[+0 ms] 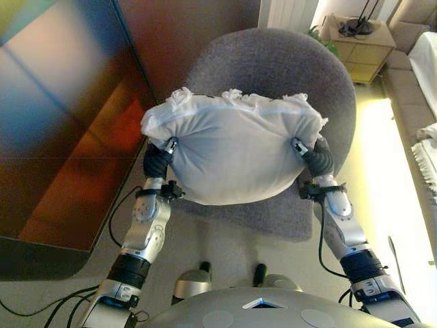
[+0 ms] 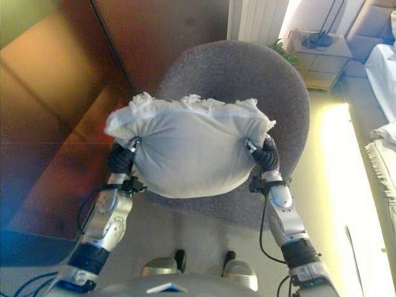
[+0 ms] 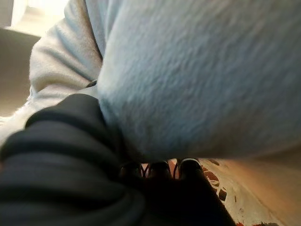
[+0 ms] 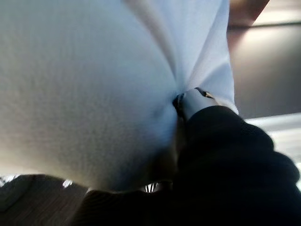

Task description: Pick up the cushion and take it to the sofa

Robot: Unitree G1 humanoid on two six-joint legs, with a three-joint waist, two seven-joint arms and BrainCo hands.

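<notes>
A white cushion [image 1: 232, 147] with frayed corners is held between both hands, above the seat of a round grey armchair [image 1: 273, 65]. My left hand [image 1: 158, 158] grips its left side and my right hand [image 1: 315, 156] its right side, each with the thumb pressed into the top and the fingers underneath. In the left wrist view the cushion [image 3: 197, 70] bulges over the fingertips [image 3: 160, 167]. In the right wrist view the thumb [image 4: 193, 99] digs a crease into the cushion [image 4: 80, 84]. The fingers under it are mostly hidden.
A reddish-brown wooden surface [image 1: 61, 137] runs along the left. A white curtain [image 1: 287, 10] and a small light cabinet [image 1: 362, 48] with a lamp stand behind the chair. A beige bed [image 1: 410, 75] with white cloth [image 1: 427, 157] lies along the right.
</notes>
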